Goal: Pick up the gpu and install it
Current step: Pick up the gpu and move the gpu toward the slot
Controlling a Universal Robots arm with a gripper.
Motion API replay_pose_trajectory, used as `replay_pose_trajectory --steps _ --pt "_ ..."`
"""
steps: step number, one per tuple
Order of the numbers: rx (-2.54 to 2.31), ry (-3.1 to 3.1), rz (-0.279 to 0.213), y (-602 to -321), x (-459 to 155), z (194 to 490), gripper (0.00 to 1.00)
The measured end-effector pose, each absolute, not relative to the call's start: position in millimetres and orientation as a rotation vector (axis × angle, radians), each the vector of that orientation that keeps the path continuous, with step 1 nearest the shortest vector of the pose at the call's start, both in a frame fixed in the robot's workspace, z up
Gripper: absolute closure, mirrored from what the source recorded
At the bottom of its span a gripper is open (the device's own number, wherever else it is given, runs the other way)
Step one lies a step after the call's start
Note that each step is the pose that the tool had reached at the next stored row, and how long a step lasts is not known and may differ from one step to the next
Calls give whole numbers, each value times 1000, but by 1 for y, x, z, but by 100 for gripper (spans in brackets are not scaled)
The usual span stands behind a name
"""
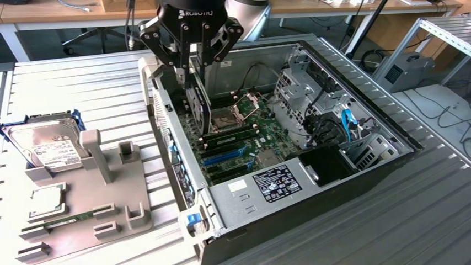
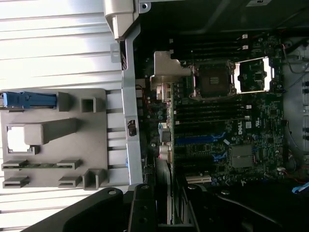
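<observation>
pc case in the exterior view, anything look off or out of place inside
Nothing looks spilled or broken. The cpu socket sits bare with its metal frame flipped open. The gpu hangs on edge from the gripper over the motherboard; whether it is slotted I cannot tell.

gpu (image 2: 169, 116) seen edge-on, silvery bracket foremost, clamped in the dark gripper (image 2: 167, 210), poised over the motherboard (image 2: 251, 121) near its blue slots (image 2: 200, 140), open CPU socket (image 2: 212, 79) alongside, grey parts tray (image 2: 72, 150) outside the case on the slatted table (image 2: 58, 48)
</observation>
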State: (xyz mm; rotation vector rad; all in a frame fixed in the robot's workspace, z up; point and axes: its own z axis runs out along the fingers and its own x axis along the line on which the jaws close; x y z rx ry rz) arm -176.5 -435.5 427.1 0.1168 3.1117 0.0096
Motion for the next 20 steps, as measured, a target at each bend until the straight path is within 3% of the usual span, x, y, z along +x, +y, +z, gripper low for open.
replay_pose_trajectory --steps 20 --pt "117 3112 5 -435 -162 427 74"
